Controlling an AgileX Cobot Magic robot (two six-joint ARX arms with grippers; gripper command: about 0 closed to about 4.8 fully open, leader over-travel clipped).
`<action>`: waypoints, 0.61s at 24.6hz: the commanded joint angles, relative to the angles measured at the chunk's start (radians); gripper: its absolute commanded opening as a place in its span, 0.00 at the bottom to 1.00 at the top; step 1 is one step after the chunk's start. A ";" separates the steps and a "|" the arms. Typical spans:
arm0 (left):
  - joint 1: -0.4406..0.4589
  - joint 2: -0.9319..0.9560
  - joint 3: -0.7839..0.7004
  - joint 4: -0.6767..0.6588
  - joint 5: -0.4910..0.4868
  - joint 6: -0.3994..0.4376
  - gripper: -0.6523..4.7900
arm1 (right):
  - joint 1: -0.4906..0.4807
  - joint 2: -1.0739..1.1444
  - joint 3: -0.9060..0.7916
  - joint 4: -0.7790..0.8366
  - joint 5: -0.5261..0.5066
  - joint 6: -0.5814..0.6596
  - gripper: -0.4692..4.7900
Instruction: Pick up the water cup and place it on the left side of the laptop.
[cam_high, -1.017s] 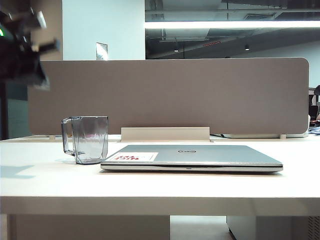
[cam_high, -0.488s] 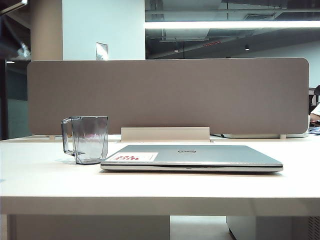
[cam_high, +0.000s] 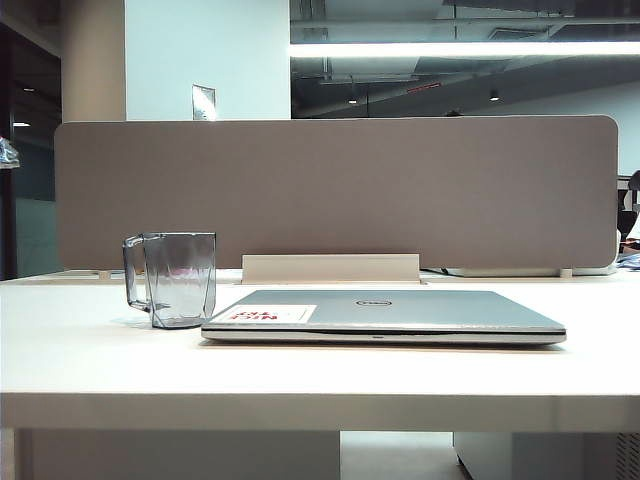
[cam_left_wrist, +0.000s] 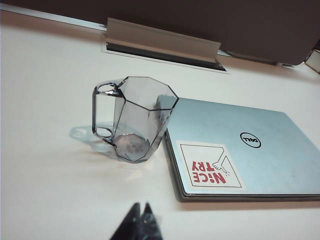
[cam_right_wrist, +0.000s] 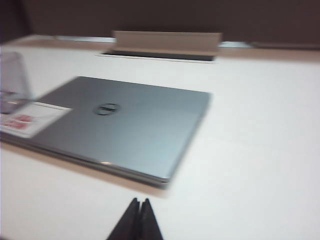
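The water cup (cam_high: 175, 278), a clear grey-tinted mug with its handle turned away from the laptop, stands upright on the white table just left of the closed silver laptop (cam_high: 385, 315). From the left wrist view the cup (cam_left_wrist: 137, 120) stands close beside the laptop (cam_left_wrist: 250, 150) corner that carries the red-lettered sticker. My left gripper (cam_left_wrist: 141, 206) is shut and empty, held back from the cup over bare table. My right gripper (cam_right_wrist: 140, 201) is also shut and empty, nearer than the laptop (cam_right_wrist: 120, 125), with the cup (cam_right_wrist: 12, 80) at the frame's edge. Neither gripper shows in the exterior view.
A tall beige partition panel (cam_high: 340, 190) runs along the back of the table. A raised cable-slot cover (cam_high: 330, 268) sits in front of it, behind the laptop. The table's front edge (cam_high: 320, 410) runs across the exterior view.
The left arm, seen blurred at the upper left of the exterior view a second ago, has moved almost out of that view. Cup and laptop have not moved.
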 joint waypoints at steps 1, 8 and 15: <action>0.000 -0.017 -0.009 0.003 0.001 0.002 0.11 | -0.002 -0.002 -0.006 0.015 0.096 -0.056 0.08; 0.000 -0.064 -0.010 -0.061 0.008 0.018 0.11 | -0.002 -0.002 -0.006 0.014 0.261 -0.109 0.08; 0.000 -0.228 -0.010 -0.183 0.008 0.029 0.11 | -0.001 -0.002 -0.006 0.014 0.388 -0.100 0.08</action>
